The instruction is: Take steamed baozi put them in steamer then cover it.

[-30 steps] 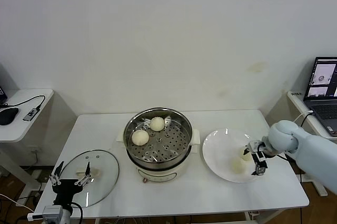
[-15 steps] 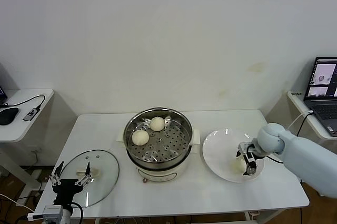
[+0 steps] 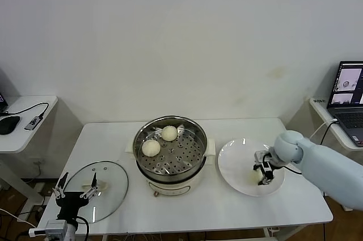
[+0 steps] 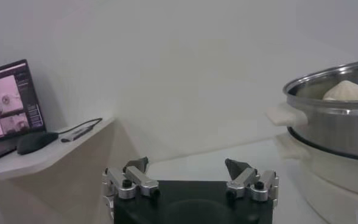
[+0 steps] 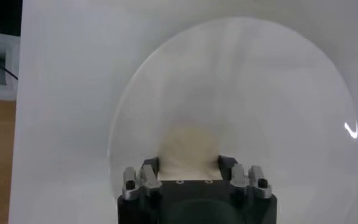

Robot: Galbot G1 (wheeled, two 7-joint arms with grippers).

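Baozi are split between two places: in the head view, two buns lie on the white plate (image 3: 232, 161) at lower right, and two buns (image 3: 151, 148) (image 3: 169, 133) already rest on the perforated tray of the steamer (image 3: 170, 149) at centre. Nearest the camera, at lower left, the left gripper (image 3: 75, 191) hangs idle with its fingers spread wide, well above the left edge of the glass cover (image 3: 96, 183), which lies flat on the table (image 3: 187, 212) beside the steamer. At lower right, the right gripper (image 3: 264, 170) is down on the plate with its fingers closing around one bun; the right wrist view shows the pale bun (image 5: 188, 149) between the two fingers (image 5: 150, 170), not yet pinched.

The bun looks soft, so a tight squeeze may dent it, and a shallow hold could let it slip out on the way across to the steamer. A fifth bun I cannot find in any view. Farther back stand a laptop (image 3: 349, 96) at right and a side table (image 3: 22, 122) at left.
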